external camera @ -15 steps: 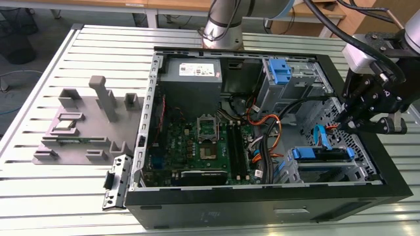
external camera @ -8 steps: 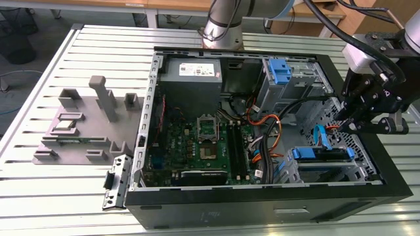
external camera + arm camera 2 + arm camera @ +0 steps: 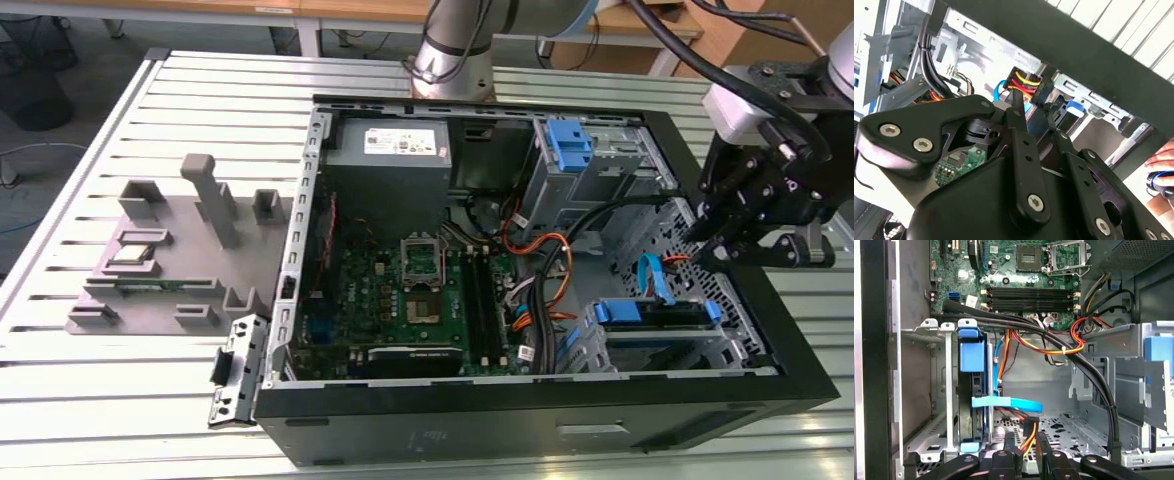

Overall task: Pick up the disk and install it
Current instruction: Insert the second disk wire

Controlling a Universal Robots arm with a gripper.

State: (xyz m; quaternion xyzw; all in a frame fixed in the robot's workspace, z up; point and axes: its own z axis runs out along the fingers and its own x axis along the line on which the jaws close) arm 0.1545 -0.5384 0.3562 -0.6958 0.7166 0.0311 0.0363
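The flat silver-metal disk with blue plastic side rails already sits in the metal drive cage inside the open black computer case, at the case's corner nearest the exterior view's right and lower edge. In the first wrist view the disk stands on edge in its slot, a blue rail tab showing at its end and a flat blue data cable running across beside it. So, judging from how things lie, the picking up and the seating look done (whether the drive is fully latched cannot be told from here).

The black two-fingered tool hangs over the case wall at the exterior view's right, just above and beside the cage, apart from the disk. In the first wrist view its fingers are drawn close together around the black power connector with red, yellow and black wires; the second wrist view shows that connector at the fingertips. The cabling therefore appears to be the part about to be grasped, with the plug near the drive but not visibly mated to it.
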